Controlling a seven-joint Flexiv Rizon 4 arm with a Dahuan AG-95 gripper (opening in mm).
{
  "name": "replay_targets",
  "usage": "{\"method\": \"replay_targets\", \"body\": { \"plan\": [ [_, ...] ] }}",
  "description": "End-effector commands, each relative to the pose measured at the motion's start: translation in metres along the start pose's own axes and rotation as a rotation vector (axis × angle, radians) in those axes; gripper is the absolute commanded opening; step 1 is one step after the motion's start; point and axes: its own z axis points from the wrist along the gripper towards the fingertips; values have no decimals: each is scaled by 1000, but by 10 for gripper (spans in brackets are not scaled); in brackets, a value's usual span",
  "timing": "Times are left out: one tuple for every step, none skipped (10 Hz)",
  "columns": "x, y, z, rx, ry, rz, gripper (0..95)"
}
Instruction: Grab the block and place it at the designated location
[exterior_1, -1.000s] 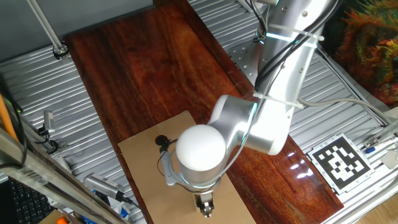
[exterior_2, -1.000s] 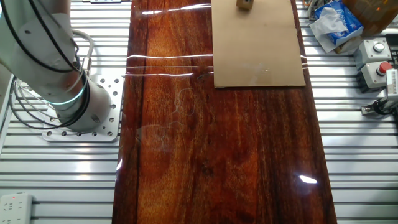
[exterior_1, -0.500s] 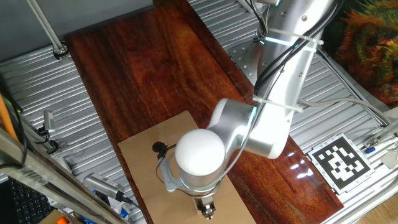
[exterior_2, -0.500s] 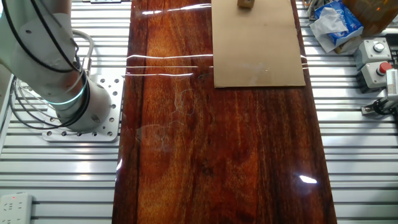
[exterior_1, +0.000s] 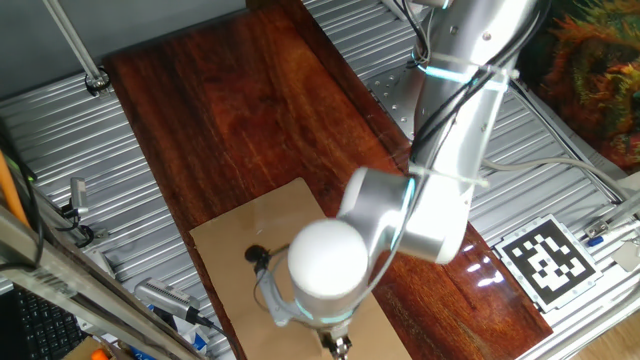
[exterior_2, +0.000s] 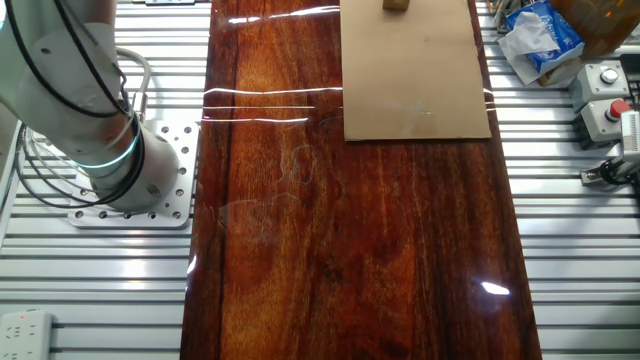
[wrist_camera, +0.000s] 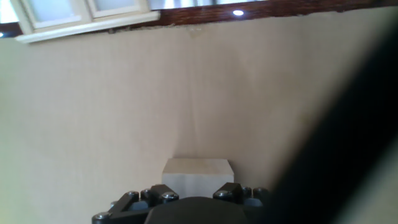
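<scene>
In the hand view the pale tan block (wrist_camera: 198, 172) sits right at my gripper (wrist_camera: 198, 188), between the dark finger bases, over the tan sheet (wrist_camera: 124, 106). The fingertips themselves do not show. In one fixed view the arm covers the near part of the sheet (exterior_1: 240, 225), and only the gripper's tip (exterior_1: 338, 347) shows at the bottom edge. In the other fixed view the block (exterior_2: 395, 4) is at the top edge of the frame, over the sheet (exterior_2: 415, 80). I see no black dot on the sheet in any view.
The sheet lies on a dark wooden board (exterior_2: 350, 240). The arm's base (exterior_2: 120, 170) stands to its left. A black-and-white square tag (exterior_1: 545, 262) lies on the ribbed metal table. Crumpled packaging (exterior_2: 540, 35) and red button boxes (exterior_2: 605, 95) are at the right.
The arm has moved toward the sheet's near end in one fixed view. In the other fixed view the block still shows at the top edge of the frame.
</scene>
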Motion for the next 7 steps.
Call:
{"method": "replay_targets", "body": {
  "plan": [
    [2, -2, -1, 7, -3, -7, 190],
    [2, -3, -1, 2, -5, -7, 190],
    [2, -3, -1, 3, -6, -8, 190],
    [2, -3, 0, 2, -11, -6, 190],
    [2, -3, 0, 3, -11, -6, 190],
    [1, -5, 3, 3, -15, -5, 190],
    [-1, -5, 3, 4, -5, -3, 190]
  ]
}}
